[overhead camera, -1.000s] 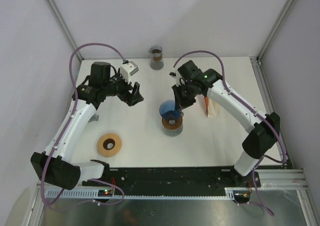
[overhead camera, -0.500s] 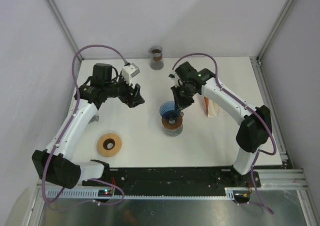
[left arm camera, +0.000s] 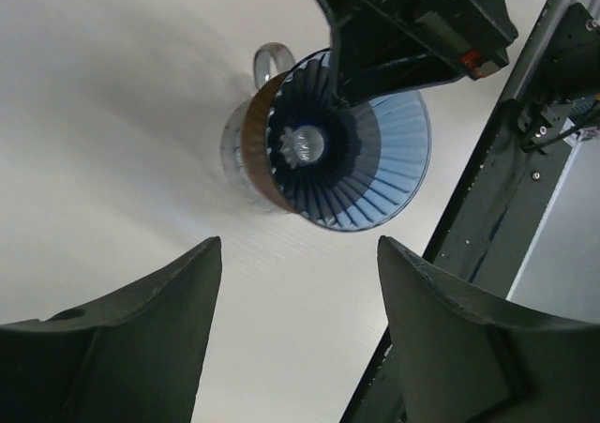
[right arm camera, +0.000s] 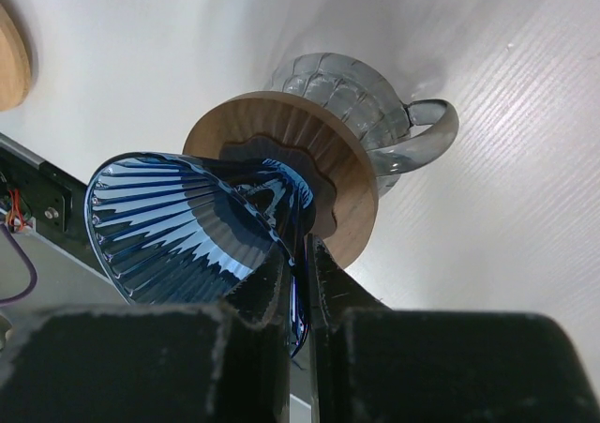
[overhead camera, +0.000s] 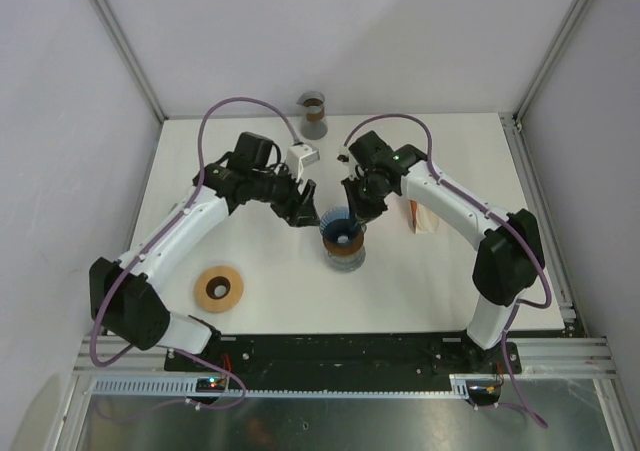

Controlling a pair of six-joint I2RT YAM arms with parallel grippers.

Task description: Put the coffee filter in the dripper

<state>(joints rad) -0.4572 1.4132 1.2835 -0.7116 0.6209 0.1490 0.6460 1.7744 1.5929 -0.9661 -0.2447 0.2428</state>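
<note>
Right pincer [right arm camera: 300, 264] pinches dripper [right arm camera: 187, 226] rim, seen from its wrist.

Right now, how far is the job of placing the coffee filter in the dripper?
Done: the right pincer is shut on the rim of the dripper on the glass server. In hand: the left pincer hangs open and empty, facing the dripper. To do: its ribbed inside is bare; a filter, perhaps from the pack at right, must go in.
</note>
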